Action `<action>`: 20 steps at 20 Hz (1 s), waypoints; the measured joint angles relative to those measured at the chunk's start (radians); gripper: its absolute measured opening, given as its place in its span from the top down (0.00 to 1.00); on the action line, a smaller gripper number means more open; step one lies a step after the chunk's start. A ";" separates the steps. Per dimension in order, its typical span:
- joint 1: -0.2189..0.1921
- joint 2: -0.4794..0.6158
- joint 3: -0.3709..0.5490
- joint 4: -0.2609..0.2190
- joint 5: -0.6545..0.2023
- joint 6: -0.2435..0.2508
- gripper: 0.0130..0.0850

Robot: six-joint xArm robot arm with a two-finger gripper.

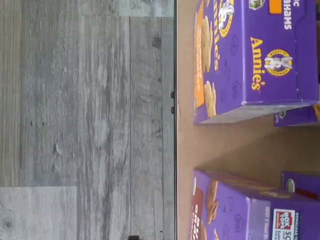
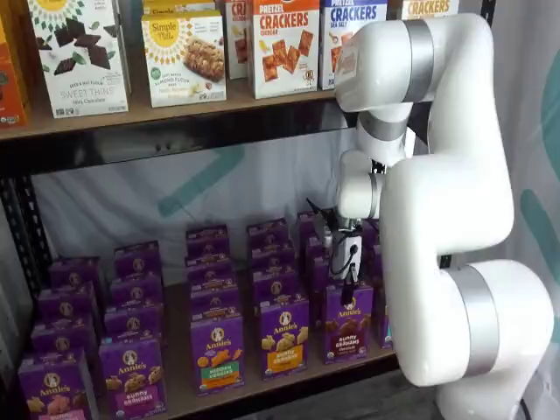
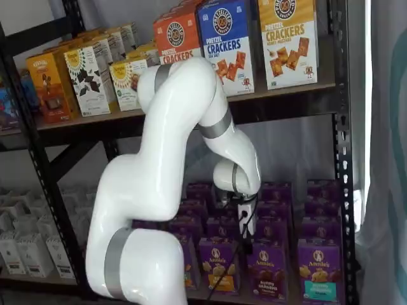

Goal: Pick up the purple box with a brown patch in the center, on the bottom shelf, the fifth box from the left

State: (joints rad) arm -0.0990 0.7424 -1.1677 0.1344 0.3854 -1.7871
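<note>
The purple box (image 2: 347,324) stands at the front of the bottom shelf (image 2: 178,354), with dark brown crackers and white "bunny grahams" lettering; it also shows in a shelf view (image 3: 267,270). My gripper (image 2: 348,294) hangs close to the box, with a cable beside it. In a shelf view the gripper (image 3: 244,229) sits slightly left of the box. The fingers show no plain gap and hold nothing. The wrist view shows the box (image 1: 235,210) and bare shelf board (image 1: 225,145) beside it.
A purple carton with a yellow-orange panel (image 2: 283,337) stands just left of the purple box and shows in the wrist view (image 1: 250,55). More purple cartons fill the rows behind (image 2: 271,262). Cracker boxes (image 2: 284,44) stand on the upper shelf. Grey floor (image 1: 85,120) lies before the shelf.
</note>
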 joint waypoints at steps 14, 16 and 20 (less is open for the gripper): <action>-0.008 0.043 -0.034 0.022 -0.039 -0.030 0.00; -0.010 0.052 -0.040 0.017 -0.048 -0.027 0.00; -0.020 0.078 -0.066 0.007 -0.047 -0.028 0.00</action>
State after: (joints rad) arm -0.1189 0.8208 -1.2332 0.1417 0.3388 -1.8152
